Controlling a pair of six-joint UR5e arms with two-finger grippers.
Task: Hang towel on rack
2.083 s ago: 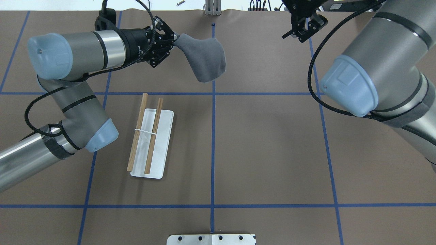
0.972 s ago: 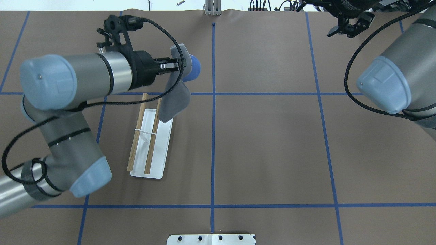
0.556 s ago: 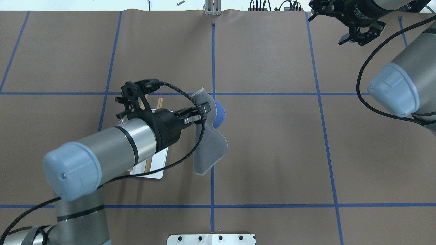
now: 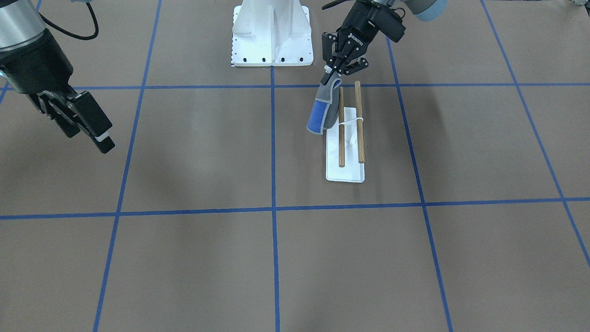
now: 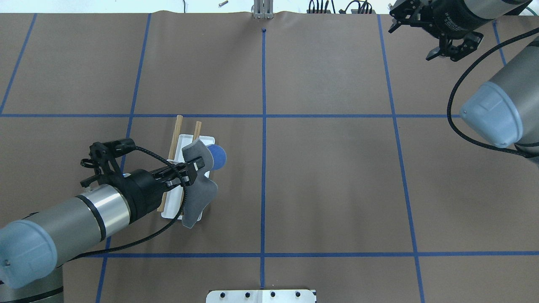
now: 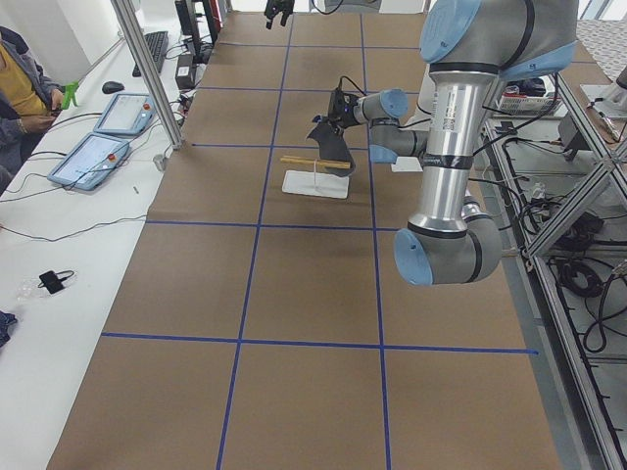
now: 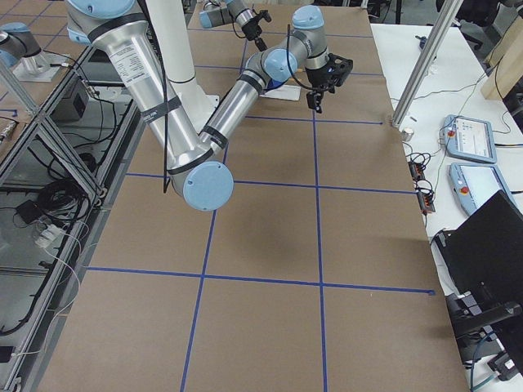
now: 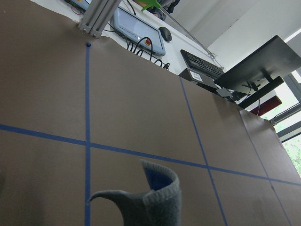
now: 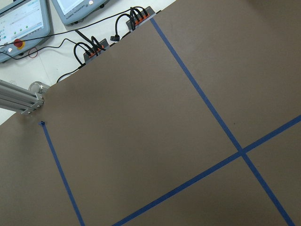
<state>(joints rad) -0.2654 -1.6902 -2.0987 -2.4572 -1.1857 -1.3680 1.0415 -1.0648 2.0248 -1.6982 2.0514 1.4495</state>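
My left gripper (image 5: 193,168) is shut on one edge of the towel (image 5: 198,198), which hangs down grey with a bright blue fold (image 5: 217,156) showing. In the overhead view the towel covers the near half of the rack's right wooden rod (image 5: 196,128). In the front view the gripper (image 4: 333,77) holds the towel (image 4: 321,113) against the near end of one rod (image 4: 341,138), above the white base (image 4: 345,174). I cannot tell whether the cloth touches the rod. The towel's top shows in the left wrist view (image 8: 150,200). My right gripper (image 5: 444,57) is open and empty at the far right corner.
The large white bolted pedestal (image 4: 272,32) stands at the robot's side of the table; its plate (image 5: 261,296) shows at the overhead view's bottom edge. Blue tape lines grid the brown table. Tablets, cables and an aluminium post (image 5: 262,10) lie beyond the far edge.
My left arm has swung left and back toward the robot, carrying the towel from the right of the rack to over its near half. The right gripper has moved right and down.
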